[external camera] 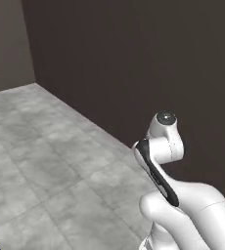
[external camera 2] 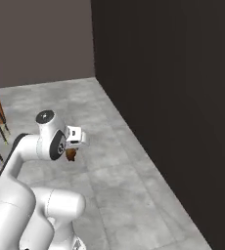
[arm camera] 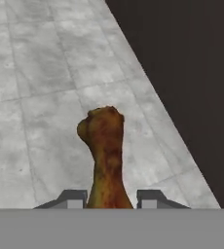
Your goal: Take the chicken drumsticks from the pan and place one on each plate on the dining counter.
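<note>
grey tiled floor (external camera: pixel 51 161) beside a dark wall (external camera 2: pixel 173 97)

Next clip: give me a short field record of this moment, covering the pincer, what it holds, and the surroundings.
pincer: shut on the chicken drumstick, fingertips either side of its thick end
pincer location, in front of the arm, above the floor
drumstick pose: thin end pointing away from the hand camera
floor: grey tiles
wall: dark, alongside the floor

arm's reaching forward from the base, gripper (arm camera: pixel 111 199) held out in front above the floor with jaws clamped on a drumstick (arm camera: pixel 105 155)
</note>
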Motion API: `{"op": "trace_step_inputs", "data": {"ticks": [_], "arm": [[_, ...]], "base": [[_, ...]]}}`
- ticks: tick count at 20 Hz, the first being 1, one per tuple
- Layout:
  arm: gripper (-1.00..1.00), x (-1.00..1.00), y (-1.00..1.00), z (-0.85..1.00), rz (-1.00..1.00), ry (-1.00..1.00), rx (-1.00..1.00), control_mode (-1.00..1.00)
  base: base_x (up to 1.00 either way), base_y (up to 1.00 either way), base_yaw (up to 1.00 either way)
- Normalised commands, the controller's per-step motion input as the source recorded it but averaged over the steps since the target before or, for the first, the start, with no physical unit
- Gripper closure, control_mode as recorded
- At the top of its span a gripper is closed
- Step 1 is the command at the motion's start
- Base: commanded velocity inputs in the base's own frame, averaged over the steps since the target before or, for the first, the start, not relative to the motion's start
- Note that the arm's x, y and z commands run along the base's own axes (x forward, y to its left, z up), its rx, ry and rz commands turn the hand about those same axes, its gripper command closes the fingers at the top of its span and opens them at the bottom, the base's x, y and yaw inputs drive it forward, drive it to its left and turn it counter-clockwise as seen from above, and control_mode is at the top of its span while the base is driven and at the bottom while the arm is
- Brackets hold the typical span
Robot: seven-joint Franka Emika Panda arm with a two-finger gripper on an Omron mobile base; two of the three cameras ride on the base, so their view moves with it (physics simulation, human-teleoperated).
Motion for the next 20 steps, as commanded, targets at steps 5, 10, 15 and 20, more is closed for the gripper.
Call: {"op": "trace_step_inputs", "data": {"ticks": [5, 10, 15, 20], "arm": [[1.00, 0.00, 0.00, 0.00, 0.00, 0.00, 0.00, 1.00], [1.00, 0.00, 0.00, 0.00, 0.00, 0.00, 0.00, 1.00], [1.00, 0.00, 0.00, 0.00, 0.00, 0.00, 0.00, 1.00], [1.00, 0.00, 0.00, 0.00, 0.00, 0.00, 0.00, 1.00]], "base": [[0.94, 0.00, 0.54], [1.00, 0.00, 0.24], [1.00, 0.00, 0.00], [1.00, 0.00, 0.08]]}}
